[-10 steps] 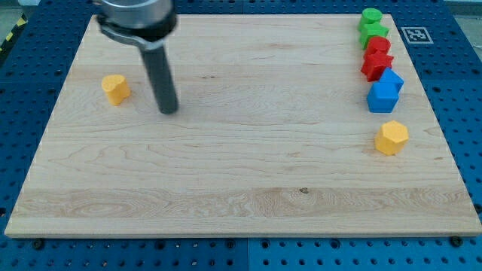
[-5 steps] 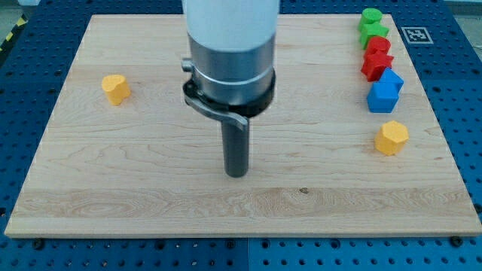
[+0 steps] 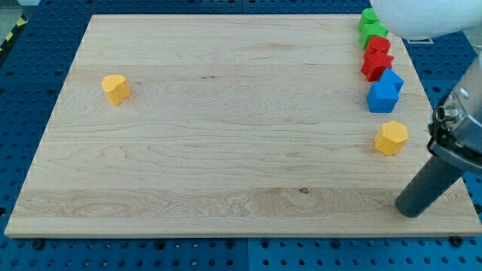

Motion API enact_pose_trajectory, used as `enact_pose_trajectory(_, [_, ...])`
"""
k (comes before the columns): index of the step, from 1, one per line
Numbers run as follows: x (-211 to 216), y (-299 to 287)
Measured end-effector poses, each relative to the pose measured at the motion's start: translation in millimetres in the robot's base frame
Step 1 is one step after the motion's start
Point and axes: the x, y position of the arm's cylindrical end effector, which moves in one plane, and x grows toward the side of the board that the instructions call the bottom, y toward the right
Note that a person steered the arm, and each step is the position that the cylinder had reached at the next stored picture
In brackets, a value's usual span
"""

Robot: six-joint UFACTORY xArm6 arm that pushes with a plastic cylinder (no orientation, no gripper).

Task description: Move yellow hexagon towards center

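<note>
Swung from board centre to lower right: my tip [image 3: 410,211] now below yellow hexagon [image 3: 392,138], near, apart, clamping nothing.

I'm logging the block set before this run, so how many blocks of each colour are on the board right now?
Green: 2, and
Red: 2, and
Blue: 2, and
Yellow: 2, the yellow hexagon and a yellow block at the view's left
Total: 8 blocks
</note>
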Motion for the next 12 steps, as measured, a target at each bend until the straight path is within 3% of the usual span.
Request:
enact_pose_trajectory(2, [-7,69])
enact_pose_trajectory(4, [-70,70])
enact_pose_trajectory(6, [-95,-14])
enact_pose_trajectory(8, [-94,17])
enact_pose_trajectory(12, [-111,-67])
